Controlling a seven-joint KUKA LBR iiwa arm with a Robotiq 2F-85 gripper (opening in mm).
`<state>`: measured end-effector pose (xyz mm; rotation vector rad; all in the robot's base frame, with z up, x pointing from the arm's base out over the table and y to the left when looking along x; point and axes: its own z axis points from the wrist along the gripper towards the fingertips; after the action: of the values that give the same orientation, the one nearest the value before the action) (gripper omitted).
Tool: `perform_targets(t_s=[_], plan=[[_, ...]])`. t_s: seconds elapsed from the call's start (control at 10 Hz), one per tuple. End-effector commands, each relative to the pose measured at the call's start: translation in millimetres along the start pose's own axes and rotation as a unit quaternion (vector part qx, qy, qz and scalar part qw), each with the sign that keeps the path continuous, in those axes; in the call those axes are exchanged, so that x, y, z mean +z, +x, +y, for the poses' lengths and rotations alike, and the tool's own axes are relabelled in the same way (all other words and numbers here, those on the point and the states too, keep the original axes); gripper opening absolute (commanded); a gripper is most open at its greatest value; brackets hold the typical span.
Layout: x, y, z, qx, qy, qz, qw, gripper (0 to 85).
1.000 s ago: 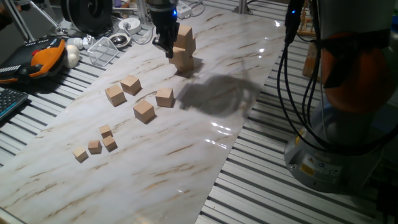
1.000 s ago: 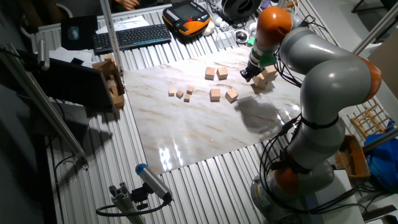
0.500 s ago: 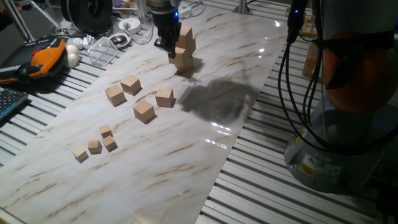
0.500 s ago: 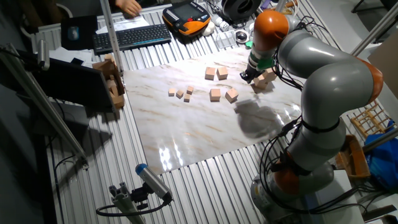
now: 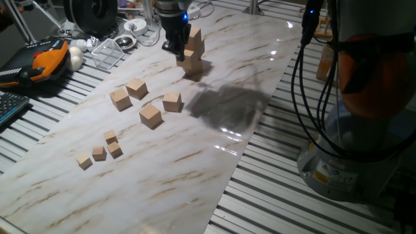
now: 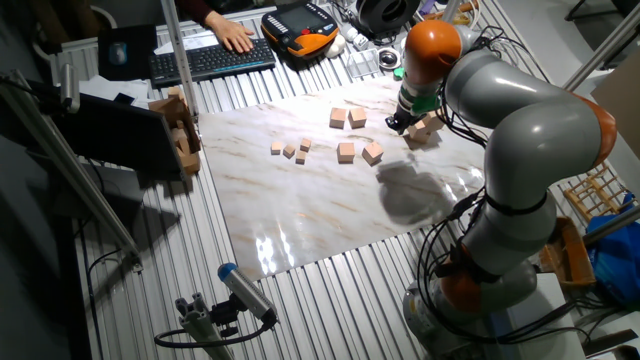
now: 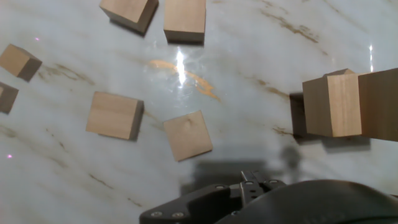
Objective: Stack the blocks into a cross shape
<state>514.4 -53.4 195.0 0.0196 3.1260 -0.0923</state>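
The arm's jaws hang just beside the stack at the 12 o'clock end of the marble-look table. They are together, though this is hard to see: one fixed view shows only their dark outline against the wood.

The main risk, as I judge it, is a sideways nudge. The stack is tall and narrow, its upper cubes sit a little off-line, and the glossy table gives smooth wood little grip; a small swing of the jaws toward it could topple the pile or twist the cross out of shape.

Four loose blocks lie near the table's centre, well apart from the stack. In the hand view they are plain, pale, square-edged cubes with faint grain and no markings. A tilted or corner-on grasp could let one slip or rotate.

Four much smaller cubes sit at about 8 o'clock. They share the same tan colour, so they could be mistaken for the right blocks.
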Motion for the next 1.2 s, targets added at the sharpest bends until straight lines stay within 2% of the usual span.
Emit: perform_targets(t_s=[0.0,0.3,1.1], plan=[[-0.7,0.7,-0.1,0.003,-0.003,0.002,1.0,0.0],[-0.5,0.4,-1.0,0.004,0.004,-0.002,1.0,0.0],[0.6,-0.5,-1.7,0.005,0.003,-0.003,1.0,0.0]])
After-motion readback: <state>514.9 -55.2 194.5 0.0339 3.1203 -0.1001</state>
